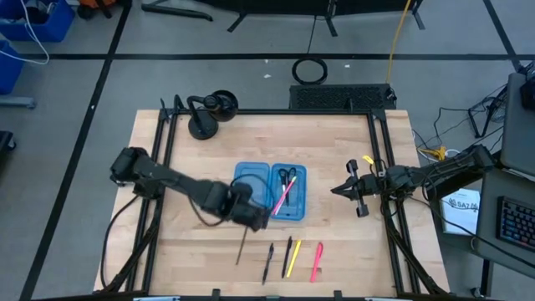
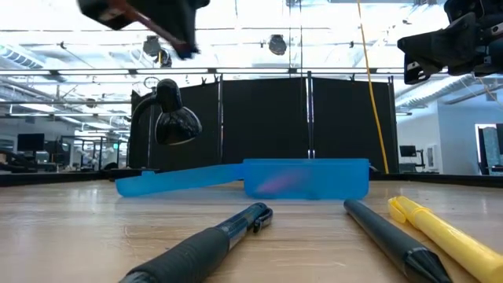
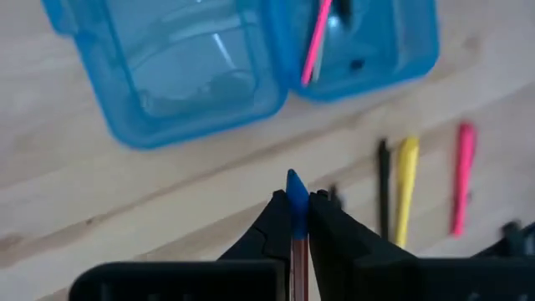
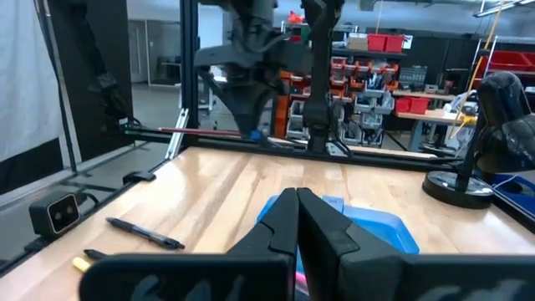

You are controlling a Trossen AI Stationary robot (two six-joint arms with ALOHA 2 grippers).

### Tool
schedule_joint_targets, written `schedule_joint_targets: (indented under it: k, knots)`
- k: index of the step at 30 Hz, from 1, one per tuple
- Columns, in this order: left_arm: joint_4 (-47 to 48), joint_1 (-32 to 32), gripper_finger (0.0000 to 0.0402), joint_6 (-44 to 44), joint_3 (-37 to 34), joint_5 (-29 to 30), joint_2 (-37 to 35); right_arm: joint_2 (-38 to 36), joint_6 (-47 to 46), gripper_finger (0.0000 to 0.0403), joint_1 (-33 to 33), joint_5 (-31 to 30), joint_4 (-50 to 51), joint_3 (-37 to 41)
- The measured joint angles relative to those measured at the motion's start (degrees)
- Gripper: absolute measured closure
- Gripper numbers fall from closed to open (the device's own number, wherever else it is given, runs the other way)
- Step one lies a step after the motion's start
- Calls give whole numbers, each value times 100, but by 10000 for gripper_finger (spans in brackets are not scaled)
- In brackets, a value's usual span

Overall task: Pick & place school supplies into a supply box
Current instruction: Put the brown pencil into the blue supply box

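With black, yellow and pink pens point(image 1: 292, 257) waiting near the bench point(image 1: 351, 242) edge, the left claw point(image 3: 296, 209) pinches a blue-tipped pencil point(image 3: 296, 194), lifted and due over the open supply box point(image 1: 270, 191), while the right claw point(image 4: 296, 209), pressed together, waits beyond.

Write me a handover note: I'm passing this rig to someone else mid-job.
Left tool: shut on a thin brown pencil with a blue end, held above the table near the open translucent blue plastic pencil case.
Right tool: shut, empty, waiting at the table's right side.
Done: black-handled scissors and a pink pen lie in the case's right half.
Left: place the held pencil; then the two black pens, the yellow pen and the other pink pen, lying on the wooden table in front of the case.
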State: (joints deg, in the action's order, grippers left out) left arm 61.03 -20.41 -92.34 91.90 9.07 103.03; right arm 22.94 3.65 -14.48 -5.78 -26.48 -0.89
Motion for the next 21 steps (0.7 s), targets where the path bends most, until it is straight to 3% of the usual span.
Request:
schedule_joint_targets:
  k: [5, 11, 21]
  knots:
    - [-496, 595, 374, 344, 141, -70, 44, -2, -108, 403, 0, 1, -99, 2]
    - [-1203, 1415, 384, 1486, 130, -243, 180, -2, -39, 403, 0, 2, -115, 0]
    - [-2060, 2403, 384, 2717, 133, -859, 1052, -6, 25, 403, 2, -2, -136, 0]
